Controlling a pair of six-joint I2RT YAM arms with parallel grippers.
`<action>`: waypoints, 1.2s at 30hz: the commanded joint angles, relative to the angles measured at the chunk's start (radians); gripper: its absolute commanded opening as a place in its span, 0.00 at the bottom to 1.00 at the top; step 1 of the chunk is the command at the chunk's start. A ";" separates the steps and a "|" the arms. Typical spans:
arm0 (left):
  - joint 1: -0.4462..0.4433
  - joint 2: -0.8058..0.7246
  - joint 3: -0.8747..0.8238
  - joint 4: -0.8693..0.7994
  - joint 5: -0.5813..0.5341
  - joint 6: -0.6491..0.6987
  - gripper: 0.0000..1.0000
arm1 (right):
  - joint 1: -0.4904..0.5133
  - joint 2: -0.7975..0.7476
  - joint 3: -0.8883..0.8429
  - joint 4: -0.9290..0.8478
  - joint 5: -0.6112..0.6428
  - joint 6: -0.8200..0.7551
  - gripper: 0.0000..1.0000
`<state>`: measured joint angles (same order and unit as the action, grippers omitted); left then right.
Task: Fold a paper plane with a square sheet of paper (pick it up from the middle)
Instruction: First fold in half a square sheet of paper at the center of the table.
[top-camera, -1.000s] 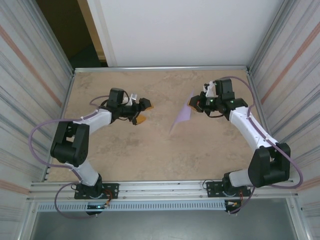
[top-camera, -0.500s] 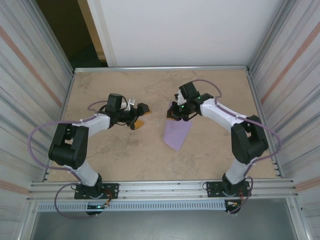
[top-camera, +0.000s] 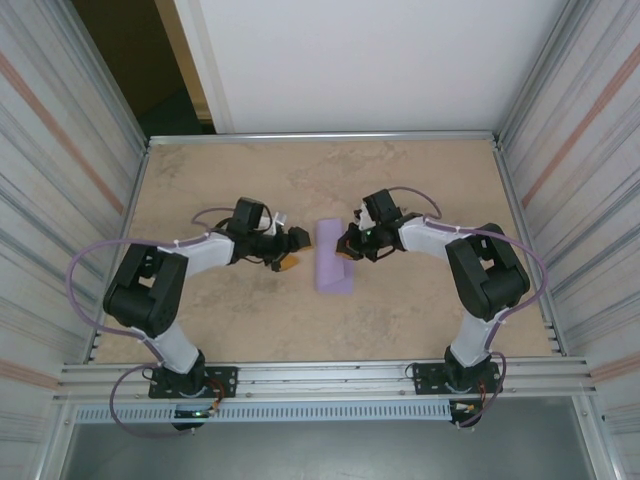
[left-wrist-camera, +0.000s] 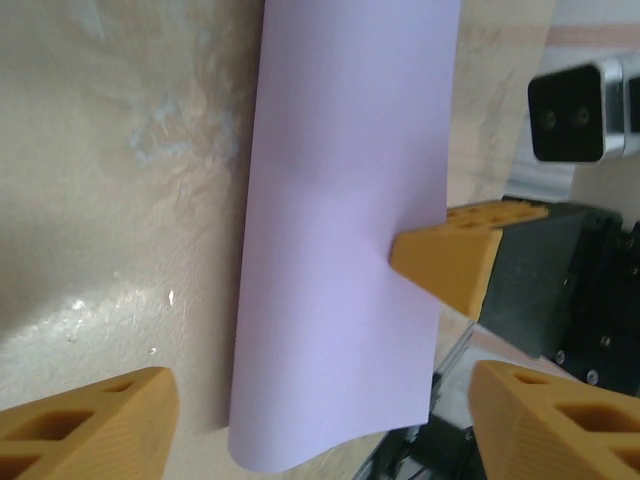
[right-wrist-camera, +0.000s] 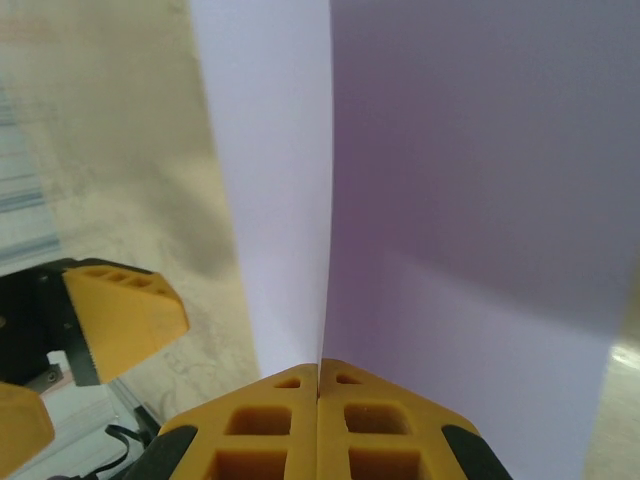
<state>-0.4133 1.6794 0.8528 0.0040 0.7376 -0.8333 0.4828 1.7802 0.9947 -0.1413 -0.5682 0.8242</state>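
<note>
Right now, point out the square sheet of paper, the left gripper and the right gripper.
square sheet of paper (top-camera: 330, 265): top view, middle of its surface.
left gripper (top-camera: 294, 251): top view, midway between fingertips.
right gripper (right-wrist-camera: 319, 366): right wrist view, where fingertips meet.

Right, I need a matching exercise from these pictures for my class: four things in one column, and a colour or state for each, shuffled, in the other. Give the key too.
Column one
1. left gripper
2. right gripper
3. square sheet of paper
4. table

Column two
A. lavender, between the two grippers
B. fingers pressed together on the paper's edge
C. beige, marbled
D. fingers apart, gripping nothing

Pairs: 1-D, 2-B, 3-A, 4-C
</note>
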 joint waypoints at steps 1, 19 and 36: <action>-0.043 0.028 0.060 -0.086 -0.050 0.079 0.71 | -0.010 -0.010 -0.028 0.054 0.010 0.032 0.00; -0.150 0.190 0.259 -0.277 -0.188 0.153 0.53 | -0.012 -0.025 -0.116 0.100 0.030 0.060 0.03; -0.172 0.282 0.347 -0.363 -0.240 0.160 0.37 | -0.016 -0.010 -0.104 0.099 0.013 0.056 0.05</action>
<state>-0.5762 1.9400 1.1763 -0.3126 0.5240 -0.6868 0.4751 1.7798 0.8841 -0.0441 -0.5468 0.8646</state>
